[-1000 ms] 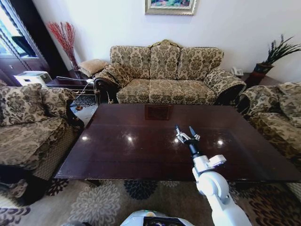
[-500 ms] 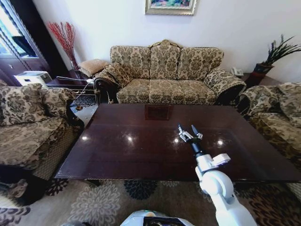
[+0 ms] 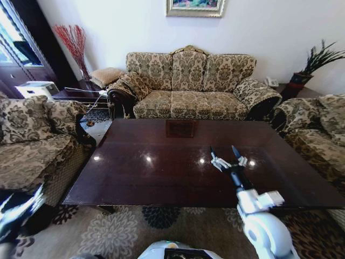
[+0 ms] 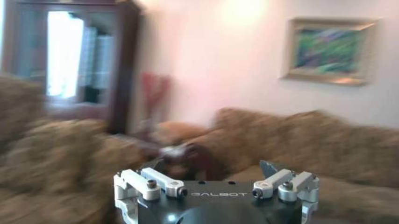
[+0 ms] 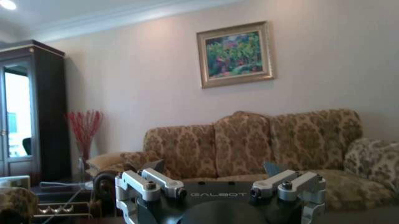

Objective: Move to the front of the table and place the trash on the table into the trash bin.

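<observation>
The table (image 3: 161, 167) — dark, glossy reddish-brown wood — stands on a patterned carpet (image 3: 116, 232) between the sofas. Its top reflects ceiling lights and the framed picture on the wall — nothing else marks the polished surface.

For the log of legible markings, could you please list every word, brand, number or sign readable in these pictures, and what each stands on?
"GALBOT": on the black plate of the right gripper, between its silver finger mounts.
"GALBOT": on the same black plate of the left gripper, slightly blurred but readable.
The gold-framed painting on the wall bears no readable text.
The dark glossy reddish-brown wooden table carries no label.
</observation>
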### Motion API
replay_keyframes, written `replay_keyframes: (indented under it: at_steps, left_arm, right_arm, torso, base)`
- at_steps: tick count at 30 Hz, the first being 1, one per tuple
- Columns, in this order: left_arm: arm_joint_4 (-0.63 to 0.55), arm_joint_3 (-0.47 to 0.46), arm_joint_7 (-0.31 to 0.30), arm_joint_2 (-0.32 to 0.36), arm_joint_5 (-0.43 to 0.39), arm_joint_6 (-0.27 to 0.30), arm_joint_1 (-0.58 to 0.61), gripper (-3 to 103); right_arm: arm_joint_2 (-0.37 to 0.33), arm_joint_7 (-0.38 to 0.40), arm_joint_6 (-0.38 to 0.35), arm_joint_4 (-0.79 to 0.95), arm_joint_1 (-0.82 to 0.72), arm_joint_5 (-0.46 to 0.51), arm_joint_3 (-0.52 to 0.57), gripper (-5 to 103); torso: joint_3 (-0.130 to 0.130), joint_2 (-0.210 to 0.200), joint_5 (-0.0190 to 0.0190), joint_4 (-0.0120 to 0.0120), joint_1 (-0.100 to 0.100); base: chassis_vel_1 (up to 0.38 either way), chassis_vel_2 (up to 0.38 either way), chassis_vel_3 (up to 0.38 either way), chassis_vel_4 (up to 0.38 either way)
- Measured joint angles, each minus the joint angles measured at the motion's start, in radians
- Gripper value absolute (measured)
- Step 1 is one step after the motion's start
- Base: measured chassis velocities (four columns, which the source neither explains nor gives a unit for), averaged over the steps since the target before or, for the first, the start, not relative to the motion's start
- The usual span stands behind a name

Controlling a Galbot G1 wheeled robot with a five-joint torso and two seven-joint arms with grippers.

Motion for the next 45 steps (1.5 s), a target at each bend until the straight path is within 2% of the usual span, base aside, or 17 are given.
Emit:
replay_keyframes:
  at_steps: [2, 5, 8, 15, 45]
  left_arm:
    - [-0.083, 0.075, 0.002, 0.028, 0.015, 0.033, -0.011, 100]
    - [-0.097, 0.117, 0.0, 0.061, 0.034, 0.056, -0.019, 100]
    - [-0.097, 0.156, -0.01, 0.111, 0.032, 0.099, -0.046, 100]
    - [-0.087, 0.169, -0.029, 0.15, 0.026, 0.157, -0.06, 100]
    - [-0.075, 0.164, -0.034, 0.148, 0.025, 0.158, -0.06, 100]
  right_arm:
    - [0.053, 0.001, 0.037, 0.018, -0.063, -0.061, -0.007, 100]
    - [0.083, -0.004, 0.057, 0.03, -0.086, -0.114, -0.025, 100]
    - [0.124, -0.005, 0.066, 0.053, -0.098, -0.165, -0.055, 100]
    - [0.149, -0.017, 0.071, 0.057, -0.107, -0.191, -0.084, 100]
    - [0.145, -0.017, 0.071, 0.051, -0.103, -0.185, -0.085, 100]
  torso:
    - [0.0, 0.0, -0.0006, -0.0001, 0.0]
    - [0.0, 0.0, -0.001, 0.0008, 0.0]
    - [0.0, 0.0, -0.0012, 0.0003, 0.0]
    - [0.0, 0.0, -0.0012, 0.0005, 0.0]
    - [0.0, 0.0, -0.0011, 0.0004, 0.0]
  base:
    - [0.0, 0.0, 0.0, 0.0]
    - [0.0, 0.0, 0.0, 0.0]
    - [0.0, 0.0, 0.0, 0.0]
    - [0.0, 0.0, 0.0, 0.0]
    - [-0.024, -0.028, 0.026, 0.03]
